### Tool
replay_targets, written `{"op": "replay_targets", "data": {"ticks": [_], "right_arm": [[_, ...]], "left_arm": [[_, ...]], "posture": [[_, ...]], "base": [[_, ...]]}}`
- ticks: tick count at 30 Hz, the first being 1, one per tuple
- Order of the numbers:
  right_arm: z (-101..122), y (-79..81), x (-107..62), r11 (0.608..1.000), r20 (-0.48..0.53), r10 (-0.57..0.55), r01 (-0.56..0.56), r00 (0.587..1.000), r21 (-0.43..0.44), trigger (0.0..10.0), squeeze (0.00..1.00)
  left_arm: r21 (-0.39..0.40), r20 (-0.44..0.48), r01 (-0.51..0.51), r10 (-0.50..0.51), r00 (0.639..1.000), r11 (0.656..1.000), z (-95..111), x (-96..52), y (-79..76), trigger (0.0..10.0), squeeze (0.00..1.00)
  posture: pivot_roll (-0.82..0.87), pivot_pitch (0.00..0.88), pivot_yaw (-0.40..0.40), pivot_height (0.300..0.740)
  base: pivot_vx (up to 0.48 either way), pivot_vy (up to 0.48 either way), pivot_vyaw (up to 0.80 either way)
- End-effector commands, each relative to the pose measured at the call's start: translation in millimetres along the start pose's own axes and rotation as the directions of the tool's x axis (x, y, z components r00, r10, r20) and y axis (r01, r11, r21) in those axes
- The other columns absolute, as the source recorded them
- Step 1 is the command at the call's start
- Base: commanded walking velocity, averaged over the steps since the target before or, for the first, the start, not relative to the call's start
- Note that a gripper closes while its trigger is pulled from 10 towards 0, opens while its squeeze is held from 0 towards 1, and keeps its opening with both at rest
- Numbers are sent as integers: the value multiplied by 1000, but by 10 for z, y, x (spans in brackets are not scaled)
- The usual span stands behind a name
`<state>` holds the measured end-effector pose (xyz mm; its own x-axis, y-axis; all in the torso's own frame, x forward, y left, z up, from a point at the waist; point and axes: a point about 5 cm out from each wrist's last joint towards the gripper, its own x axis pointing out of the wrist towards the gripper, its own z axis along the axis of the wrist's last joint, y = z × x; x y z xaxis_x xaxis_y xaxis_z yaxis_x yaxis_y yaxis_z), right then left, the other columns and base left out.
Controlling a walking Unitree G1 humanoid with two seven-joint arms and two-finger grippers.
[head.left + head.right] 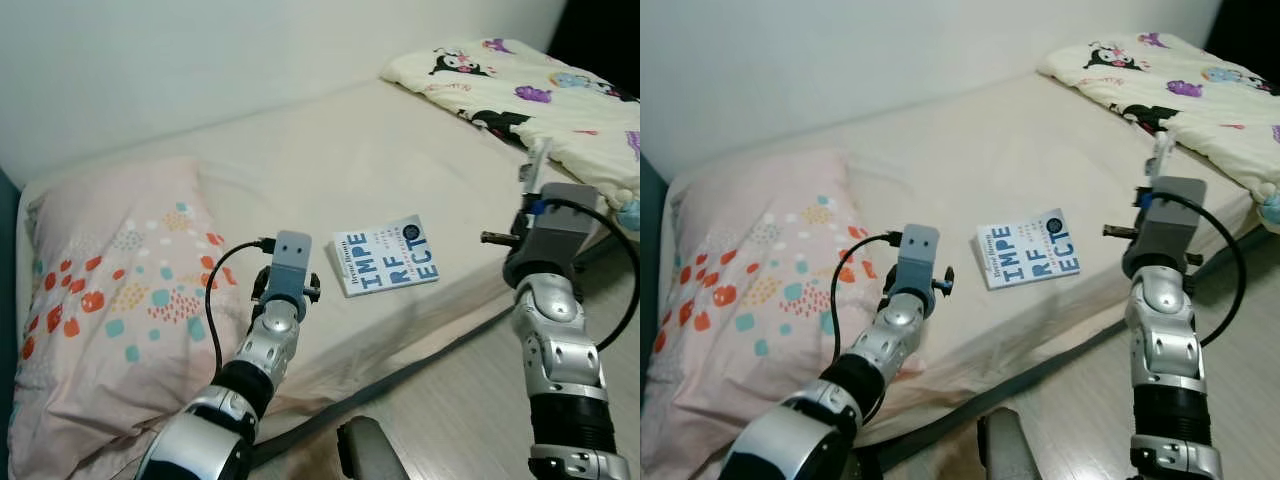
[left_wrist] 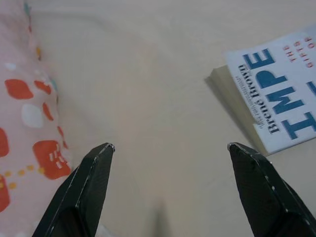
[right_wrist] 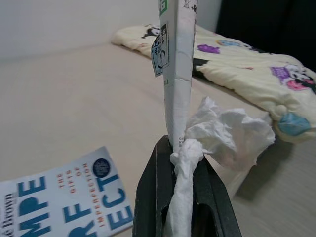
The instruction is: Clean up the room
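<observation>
A white book with blue letters [image 1: 385, 255] lies flat on the cream mattress [image 1: 330, 150], near its front edge. My left gripper [image 2: 170, 148] hovers open just above the sheet between the pink pillow [image 1: 110, 290] and the book [image 2: 276, 98], its fingers apart with nothing between them. To the book's right, my right gripper [image 3: 180, 145] is held over the bed's front edge. It is shut on a crumpled white tissue [image 3: 222, 133] and a thin white printed carton [image 3: 177, 64] that stands upright out of the fingers and also shows as a white strip [image 1: 536, 165].
A cream blanket with cartoon prints [image 1: 540, 85] lies bunched at the far right end of the bed. A white wall [image 1: 200, 60] runs behind the bed. Pale wooden floor [image 1: 460, 410] lies in front, below the mattress edge.
</observation>
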<state>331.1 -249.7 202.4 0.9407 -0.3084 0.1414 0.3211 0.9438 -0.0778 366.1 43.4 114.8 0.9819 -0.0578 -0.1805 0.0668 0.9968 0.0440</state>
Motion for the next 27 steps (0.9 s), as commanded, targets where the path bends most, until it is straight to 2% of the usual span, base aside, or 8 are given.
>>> {"op": "replay_targets", "data": {"ticks": [1, 4, 6, 8, 13, 20, 24, 27], "right_arm": [[-24, 19, -31, 1000, -13, 9, -9, 1000, -2, 10000, 0], [-28, 11, -47, 1000, -15, 8, -8, 1000, -3, 10000, 0], [-36, 10, -71, 1000, -19, 7, -7, 1000, -4, 10000, 0], [-36, 10, -71, 1000, -19, 7, -7, 1000, -4, 10000, 0], [-50, 43, -129, 1000, -28, 10, -10, 1000, -2, 10000, 0], [-45, 70, -241, 1000, -37, 16, -15, 999, 4, 10000, 0], [-4, 93, -302, 1000, -37, 21, -21, 999, 6, 10000, 0], [5, 95, -305, 1000, -37, 22, -22, 999, 8, 10000, 0]], "left_arm": [[-55, -35, 93, -95, 995, 994, 2, -105, -449, 10000, 0], [-61, -82, 89, -94, 992, 994, -54, -113, -477, 10000, 0], [-74, -149, 90, -101, 984, 993, -142, -132, -509, 10000, 0], [-74, -149, 90, -101, 984, 993, -142, -132, -509, 10000, 0], [-104, -232, 124, -146, 962, 987, -259, -185, -604, 10000, 0], [-103, -220, 166, -185, 958, 981, -180, -184, -698, 10000, 0], [-87, -222, 141, -157, 962, 986, -138, -145, -641, 10000, 0], [-82, -223, 134, -150, 963, 988, -134, -136, -622, 10000, 0]], "posture": [[-112, 149, 78, 591], [-115, 160, 82, 591], [-115, 176, 87, 591], [-115, 176, 87, 591], [-135, 215, 99, 591], [-155, 274, 116, 591], [-170, 325, 129, 591], [-170, 325, 129, 591]], "base": [[0, 0, 0], [0, 0, 0], [0, 0, 0], [0, 0, 0], [0, 0, 0], [0, 0, 0], [0, 0, 0], [0, 0, 0]]}}
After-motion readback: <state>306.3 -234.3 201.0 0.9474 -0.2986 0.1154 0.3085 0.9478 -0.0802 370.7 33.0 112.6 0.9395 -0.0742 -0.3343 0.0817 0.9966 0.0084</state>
